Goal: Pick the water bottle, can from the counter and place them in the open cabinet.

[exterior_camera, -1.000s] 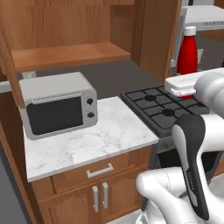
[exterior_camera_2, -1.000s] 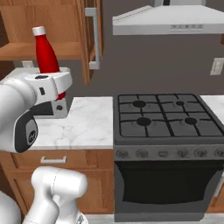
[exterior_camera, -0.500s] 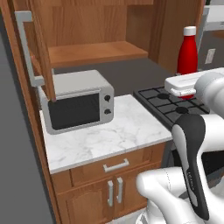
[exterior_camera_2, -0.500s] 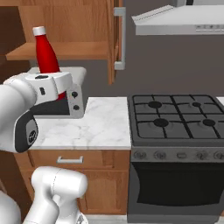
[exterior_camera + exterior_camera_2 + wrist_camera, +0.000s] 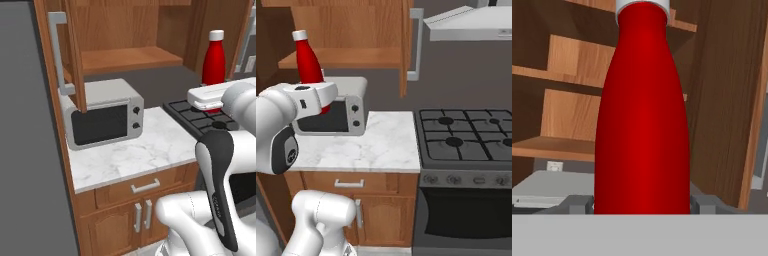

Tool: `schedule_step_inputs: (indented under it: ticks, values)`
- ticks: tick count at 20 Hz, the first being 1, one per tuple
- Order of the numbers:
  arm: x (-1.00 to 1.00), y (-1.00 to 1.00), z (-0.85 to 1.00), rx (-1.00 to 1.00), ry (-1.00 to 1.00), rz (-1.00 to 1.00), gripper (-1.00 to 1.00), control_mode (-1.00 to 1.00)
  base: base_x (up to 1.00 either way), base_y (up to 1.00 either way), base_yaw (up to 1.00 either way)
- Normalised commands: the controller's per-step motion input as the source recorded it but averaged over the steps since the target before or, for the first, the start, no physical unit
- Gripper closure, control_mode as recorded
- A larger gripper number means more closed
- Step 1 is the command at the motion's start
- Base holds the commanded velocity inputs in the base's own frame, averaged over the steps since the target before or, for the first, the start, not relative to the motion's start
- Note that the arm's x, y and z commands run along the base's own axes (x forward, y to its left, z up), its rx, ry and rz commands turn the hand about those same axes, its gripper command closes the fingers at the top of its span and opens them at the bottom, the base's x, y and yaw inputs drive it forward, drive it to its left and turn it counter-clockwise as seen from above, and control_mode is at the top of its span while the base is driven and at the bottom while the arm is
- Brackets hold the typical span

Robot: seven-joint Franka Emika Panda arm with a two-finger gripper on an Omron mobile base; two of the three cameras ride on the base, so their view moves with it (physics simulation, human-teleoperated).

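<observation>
My gripper (image 5: 642,205) is shut on the lower body of the water bottle (image 5: 642,115), a tall glossy red bottle with a white cap, held upright. From the left base the water bottle (image 5: 214,61) rises above the white hand at the right, in front of the open cabinet (image 5: 127,57). The right base view has the water bottle (image 5: 308,62) at the left, level with the open cabinet's shelf (image 5: 351,58). The cabinet door (image 5: 67,47) stands swung out with its grey bar handle. The can is out of view.
A grey microwave (image 5: 102,120) sits on a marble worktop (image 5: 135,155) under the cabinet shelf. A black gas stove (image 5: 466,132) adjoins the worktop, with a range hood (image 5: 471,22) above. The open door's edge (image 5: 405,47) hangs between shelf and hood.
The base has driven sideways, so the cabinet, microwave and stove have slid right in both base views. The bottle stays in the shut gripper, held the same way.
</observation>
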Motion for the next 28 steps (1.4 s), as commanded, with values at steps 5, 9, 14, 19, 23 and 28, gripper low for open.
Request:
schedule_step_inputs:
  ticks: [5,9,14,19,23,28]
  values:
    - [0.0,0.0,0.0,0.0,0.0,0.0,1.0,1.0,0.37,0.09,0.05]
    - [0.0,0.0,0.0,0.0,0.0,0.0,1.0,1.0,0.46,0.0,0.05]
    - [0.0,0.0,0.0,0.0,0.0,0.0,1.0,1.0,0.4,0.02,0.05]
    - [0.0,0.0,0.0,0.0,0.0,0.0,1.0,1.0,0.33,0.05,0.05]
    - [0.0,0.0,0.0,0.0,0.0,0.0,1.0,1.0,0.28,0.03,0.05]
    - [0.0,0.0,0.0,0.0,0.0,0.0,1.0,1.0,0.26,0.0,0.05]
